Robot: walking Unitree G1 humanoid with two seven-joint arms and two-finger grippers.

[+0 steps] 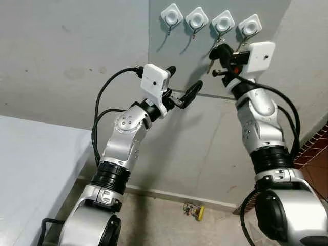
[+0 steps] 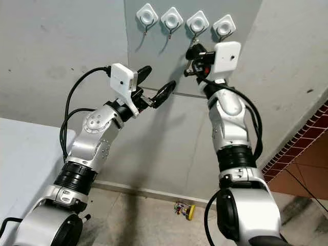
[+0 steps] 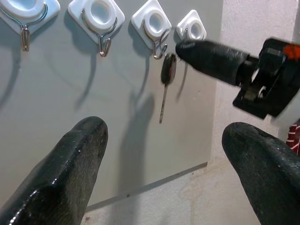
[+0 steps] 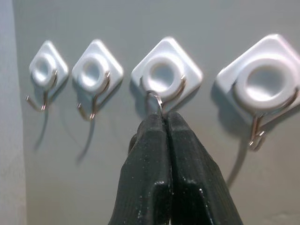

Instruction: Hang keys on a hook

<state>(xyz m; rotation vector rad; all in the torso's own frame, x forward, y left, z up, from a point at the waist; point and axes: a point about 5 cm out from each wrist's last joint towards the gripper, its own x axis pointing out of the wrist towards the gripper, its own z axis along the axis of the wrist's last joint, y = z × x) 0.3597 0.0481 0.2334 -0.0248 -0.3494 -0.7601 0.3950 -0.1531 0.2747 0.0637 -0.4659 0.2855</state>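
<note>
Right gripper (image 4: 165, 123) pinched shut on silver key ring (image 4: 156, 100) at third white diamond-shaped wall hook (image 4: 166, 75); black-headed key (image 3: 167, 75) dangling below. Left gripper (image 1: 182, 86) spread wide, well left of it, holding nothing.

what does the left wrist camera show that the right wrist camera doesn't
The left wrist view alone shows the black-headed key with its thin metal blade hanging below the third hook, the right gripper reaching in from the side, and the left gripper with its fingers spread wide. The right wrist view alone shows the right gripper's fingers pressed together on the small metal key ring at that hook. Both show the row of four white diamond-shaped wall hooks on the grey panel.
</note>
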